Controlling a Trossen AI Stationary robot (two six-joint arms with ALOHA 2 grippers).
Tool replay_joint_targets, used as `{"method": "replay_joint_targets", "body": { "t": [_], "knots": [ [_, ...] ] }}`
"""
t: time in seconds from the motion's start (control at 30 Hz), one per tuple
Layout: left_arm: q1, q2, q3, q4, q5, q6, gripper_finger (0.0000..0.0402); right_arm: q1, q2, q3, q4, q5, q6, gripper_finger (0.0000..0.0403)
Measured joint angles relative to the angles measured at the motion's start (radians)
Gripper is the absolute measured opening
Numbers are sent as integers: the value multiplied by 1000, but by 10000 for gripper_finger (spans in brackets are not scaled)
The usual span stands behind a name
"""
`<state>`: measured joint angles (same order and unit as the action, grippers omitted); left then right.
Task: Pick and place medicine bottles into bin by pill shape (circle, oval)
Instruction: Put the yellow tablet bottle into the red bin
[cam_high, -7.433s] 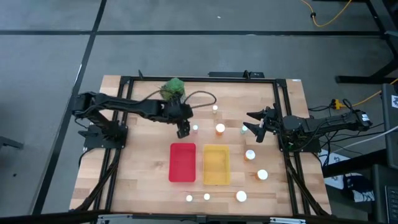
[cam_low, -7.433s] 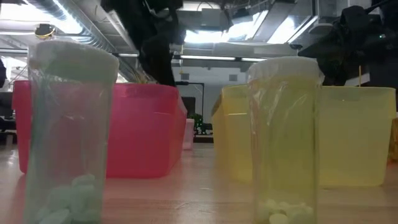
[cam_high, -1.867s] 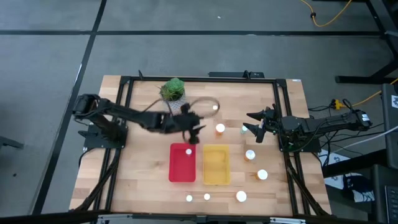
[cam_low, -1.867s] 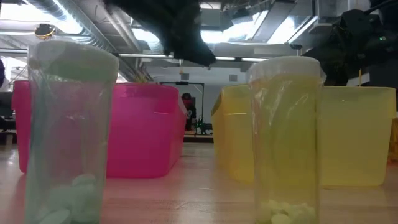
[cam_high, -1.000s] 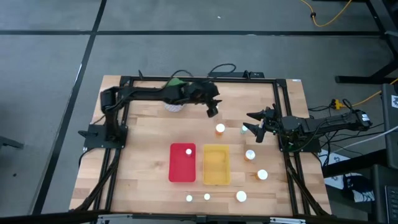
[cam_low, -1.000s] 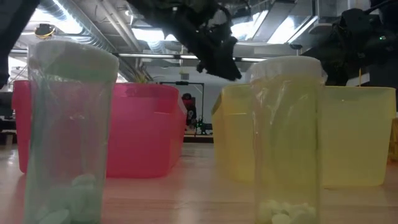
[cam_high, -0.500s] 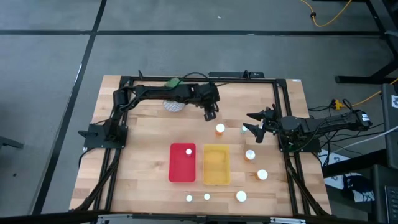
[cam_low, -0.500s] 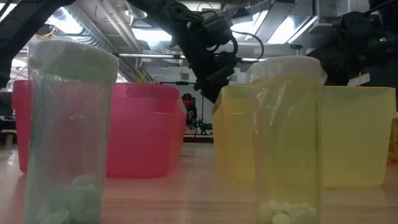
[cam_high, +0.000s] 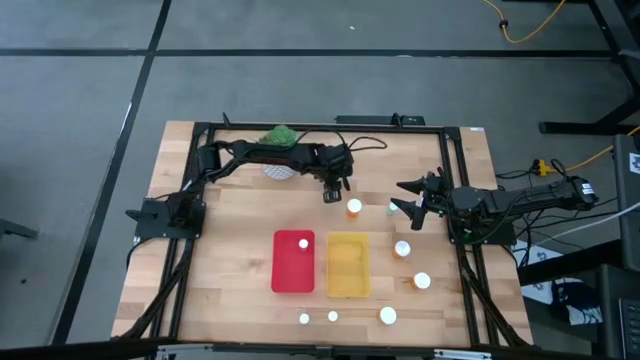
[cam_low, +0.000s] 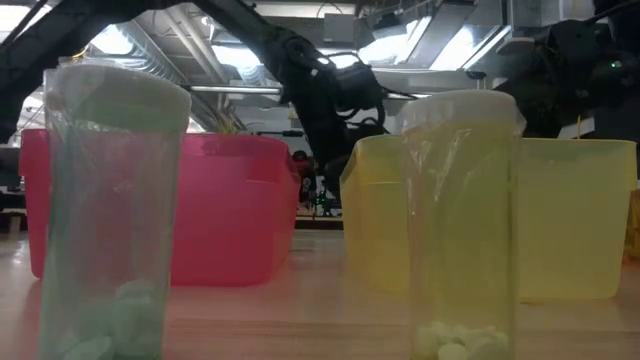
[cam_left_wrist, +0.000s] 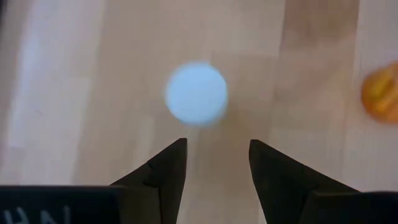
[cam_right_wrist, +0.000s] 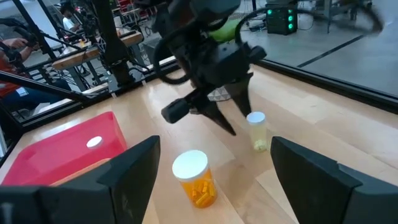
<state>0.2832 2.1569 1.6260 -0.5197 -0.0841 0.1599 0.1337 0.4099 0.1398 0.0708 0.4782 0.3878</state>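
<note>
My left gripper (cam_high: 333, 191) is open and points down over a small clear bottle with a white cap (cam_left_wrist: 196, 92) at the table's far middle. The cap lies just ahead of the open fingers (cam_left_wrist: 169, 167), untouched. In the right wrist view this bottle (cam_right_wrist: 255, 130) stands upright beside the left gripper's tips (cam_right_wrist: 219, 118). An orange bottle (cam_high: 354, 207) stands close by on the near right. One white-capped bottle (cam_high: 303, 243) lies in the red bin (cam_high: 293, 275). The yellow bin (cam_high: 347, 266) stands beside it. My right gripper (cam_high: 408, 205) is open and waits at the right.
Another small bottle (cam_high: 392, 209) stands by my right gripper. More bottles stand to the right of the yellow bin (cam_high: 402, 249) (cam_high: 422, 281) and along the near edge (cam_high: 333, 316). A green plant (cam_high: 281, 134) stands at the far edge beside my left arm.
My left gripper has come down at the table's far middle and shifted to the right, ending beside the small white-capped bottle. Its arm has swung around along the far edge. One small bottle has gone from the table into the red bin; the other bottles and the bins have kept their places.
</note>
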Motion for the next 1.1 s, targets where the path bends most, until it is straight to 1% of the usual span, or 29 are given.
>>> {"method": "replay_joint_targets", "body": {
  "t": [0.2,0.4,0.57,1.1],
  "knots": [
    [2,-3,0,94,0,7,166,0,0,0,-2,0,0,307],
    [16,-4,0,102,-1,3,166,0,0,0,-2,0,0,307],
    [20,-4,0,140,0,2,166,0,0,0,-2,0,0,307],
    [17,-2,0,156,1,4,166,0,0,0,-2,0,3,307]
  ]
}}
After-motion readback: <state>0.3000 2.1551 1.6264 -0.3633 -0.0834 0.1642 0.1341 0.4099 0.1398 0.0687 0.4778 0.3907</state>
